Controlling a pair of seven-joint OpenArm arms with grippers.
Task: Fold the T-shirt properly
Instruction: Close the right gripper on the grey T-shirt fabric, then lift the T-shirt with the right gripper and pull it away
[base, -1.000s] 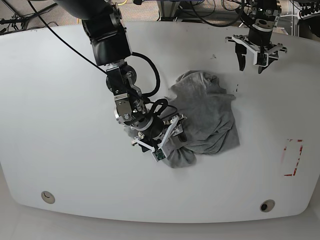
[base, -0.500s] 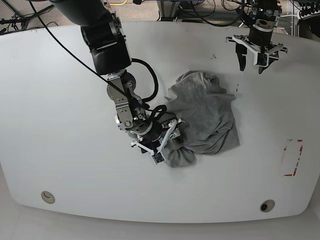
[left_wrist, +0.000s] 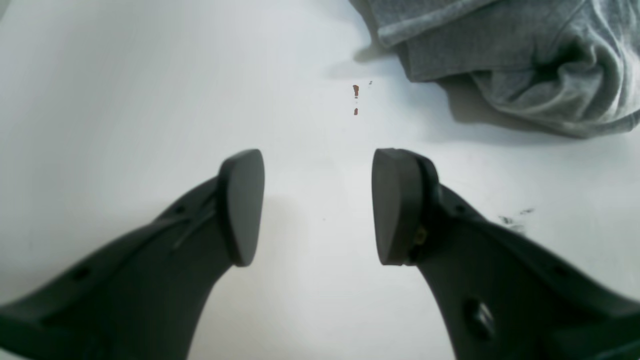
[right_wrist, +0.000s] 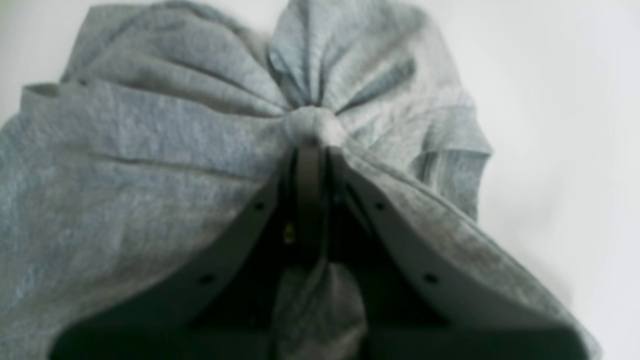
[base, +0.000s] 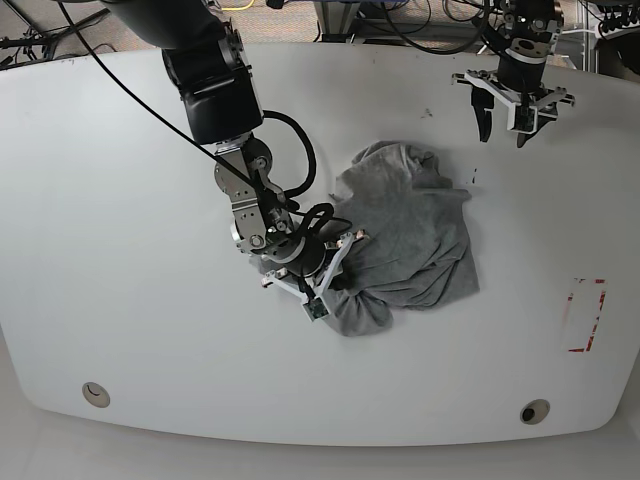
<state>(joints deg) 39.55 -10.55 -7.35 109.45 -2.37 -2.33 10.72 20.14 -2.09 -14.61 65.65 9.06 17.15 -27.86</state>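
Observation:
The grey T-shirt (base: 410, 240) lies crumpled in a heap at the middle of the white table (base: 120, 260); no lettering shows. My right gripper (base: 338, 272) is at the heap's near-left edge, shut on a pinched bunch of the T-shirt (right_wrist: 312, 125), with both fingers uncovered. My left gripper (base: 503, 137) hovers over bare table at the far right, open and holding nothing. In the left wrist view the left gripper (left_wrist: 317, 205) has its pads (left_wrist: 242, 205) apart, and the T-shirt (left_wrist: 525, 60) shows at the upper right.
A red-outlined rectangle (base: 586, 315) is marked on the table at the right. Small dark marks (base: 473, 176) lie beside the shirt. Two round holes (base: 96, 393) sit near the front edge. Cables and equipment run behind the table's far edge.
My right gripper went from open over the shirt's near-left edge to shut on a bunch of cloth, and shifted slightly. The left arm has not moved.

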